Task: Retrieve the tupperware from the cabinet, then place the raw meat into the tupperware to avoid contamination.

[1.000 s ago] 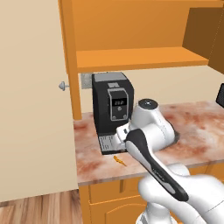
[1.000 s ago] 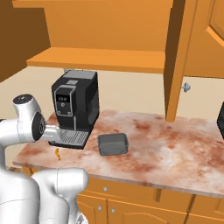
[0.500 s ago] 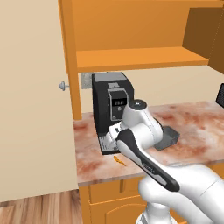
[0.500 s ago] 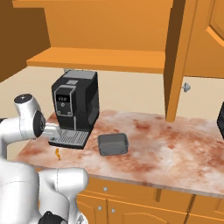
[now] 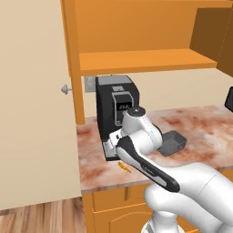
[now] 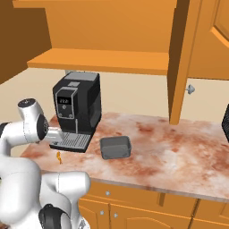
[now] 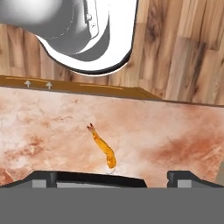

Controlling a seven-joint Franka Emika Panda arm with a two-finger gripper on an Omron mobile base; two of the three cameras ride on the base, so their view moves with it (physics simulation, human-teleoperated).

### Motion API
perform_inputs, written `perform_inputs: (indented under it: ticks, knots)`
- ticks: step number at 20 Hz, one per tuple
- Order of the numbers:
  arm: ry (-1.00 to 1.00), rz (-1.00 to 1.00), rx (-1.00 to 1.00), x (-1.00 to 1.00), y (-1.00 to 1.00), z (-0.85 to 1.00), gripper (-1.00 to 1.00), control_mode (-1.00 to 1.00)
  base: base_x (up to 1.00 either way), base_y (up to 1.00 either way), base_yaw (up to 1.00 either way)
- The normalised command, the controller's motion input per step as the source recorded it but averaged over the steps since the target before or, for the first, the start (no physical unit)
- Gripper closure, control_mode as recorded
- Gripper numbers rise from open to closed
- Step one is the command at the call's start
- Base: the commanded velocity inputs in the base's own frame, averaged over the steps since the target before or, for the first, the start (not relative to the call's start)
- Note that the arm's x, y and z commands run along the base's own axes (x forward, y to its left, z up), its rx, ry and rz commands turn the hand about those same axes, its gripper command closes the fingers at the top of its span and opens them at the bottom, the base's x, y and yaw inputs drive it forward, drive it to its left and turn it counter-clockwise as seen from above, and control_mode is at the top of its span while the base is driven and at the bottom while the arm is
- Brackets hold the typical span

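The thin orange-brown raw meat sliver [image 7: 103,147] lies on the marbled countertop [image 7: 175,131] clear of the spread-apart fingertips [image 7: 43,177]. The dark grey rectangular tupperware [image 6: 115,147] is empty.

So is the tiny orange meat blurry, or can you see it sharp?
Hand view: the thin orange-brown raw meat sliver looks sharp on the mottled pink stone counter. Left base view: a small soft streak. Right base view: a tiny smudge.

Both base views look forward and down from behind the arm, left and right, sharing the mottled reddish stone worktop [image 5: 200,123] and black boxy coffee machine [image 6: 77,107]. The hand view looks closely down on the worktop's front edge.
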Motion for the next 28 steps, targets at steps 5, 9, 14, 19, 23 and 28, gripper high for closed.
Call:
perform_inputs:
  ticks: [5,9,14,19,23,28]
  knots:
    - [0.0,-0.07,0.0,-0.03,-0.23,-0.26,-1.0,-1.0,0.0,0.0,0.0]
    - [-0.04,-0.02,0.0,0.01,-0.03,-0.19,-1.0,-1.0,0.0,0.0,0.0]
    - [-0.04,0.0,0.01,0.06,0.0,-0.18,-1.0,-1.0,0.0,0.0,0.0]
    - [0.0,0.0,0.03,0.14,0.0,-0.24,-1.0,-1.0,0.0,0.0,0.0]
    - [0.0,0.0,0.0,0.27,0.0,-0.26,-1.0,-1.0,0.0,0.0,0.0]
    - [0.0,0.0,0.0,0.24,0.0,-0.24,-1.0,-1.0,0.0,0.0,0.0]
